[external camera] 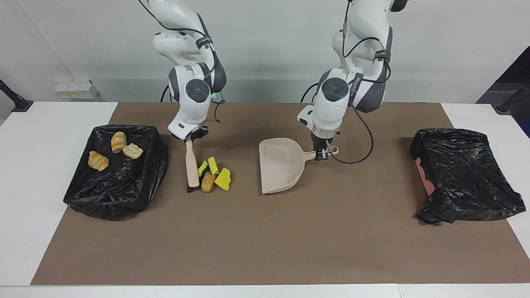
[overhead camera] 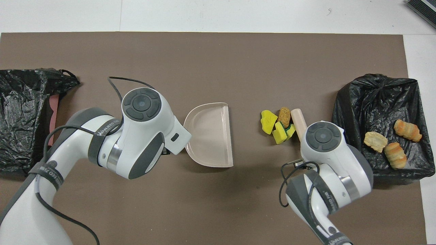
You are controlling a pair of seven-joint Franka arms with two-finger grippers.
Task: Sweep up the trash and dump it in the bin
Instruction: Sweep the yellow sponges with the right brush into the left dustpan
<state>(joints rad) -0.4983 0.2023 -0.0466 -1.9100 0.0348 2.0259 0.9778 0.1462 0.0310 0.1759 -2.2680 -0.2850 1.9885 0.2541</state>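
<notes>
Scraps (external camera: 214,176) beside the brush (external camera: 191,165), pinched by the right gripper (external camera: 194,137), may scatter past the dustpan (external camera: 279,165), pinched by the left gripper (external camera: 322,153).

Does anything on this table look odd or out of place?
Yes. Three pastry pieces lie on top of the black bag at the right arm's end, as if it were pulled tight over the bin rather than hanging inside. At the left arm's end, the other bag sits askew, with a pink edge exposed.

White arms (external camera: 194,95), grey joints, black cables
</notes>
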